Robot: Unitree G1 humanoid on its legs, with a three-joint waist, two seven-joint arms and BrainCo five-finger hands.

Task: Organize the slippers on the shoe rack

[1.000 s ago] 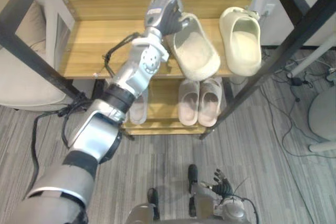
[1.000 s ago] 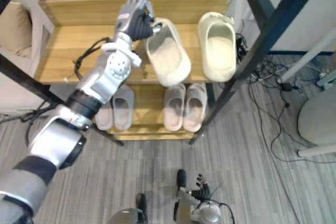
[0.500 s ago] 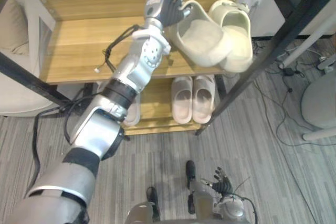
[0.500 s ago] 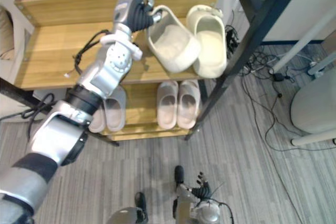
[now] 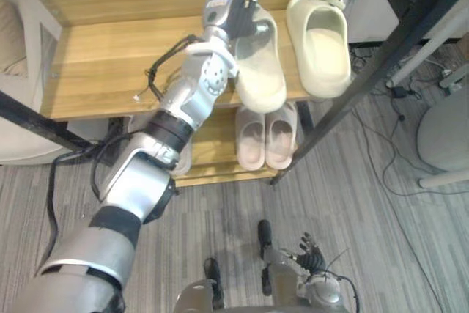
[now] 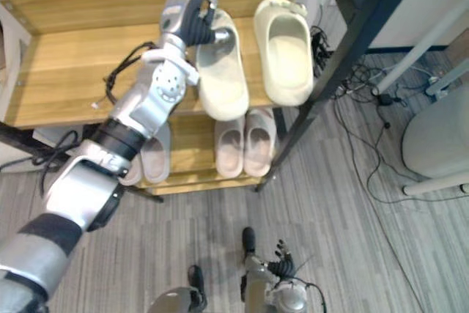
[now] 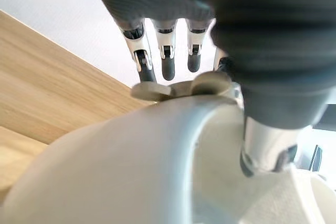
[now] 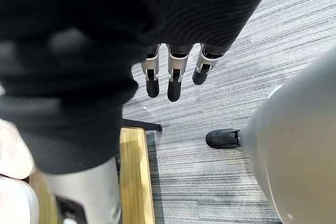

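Swinging round from the slant it had half a second before, the slipper lay straight on the top shelf, in the upper middle of the frame. It sat just beside its mate at the upper right and no longer overlapped it. The left hand was letting go of its heel rim, fingers open outside, thumb inside. With the pair apparently lined up, drawing the hand away seemed the step left. The right hand hung at the bottom edge, fingers loosely spread.
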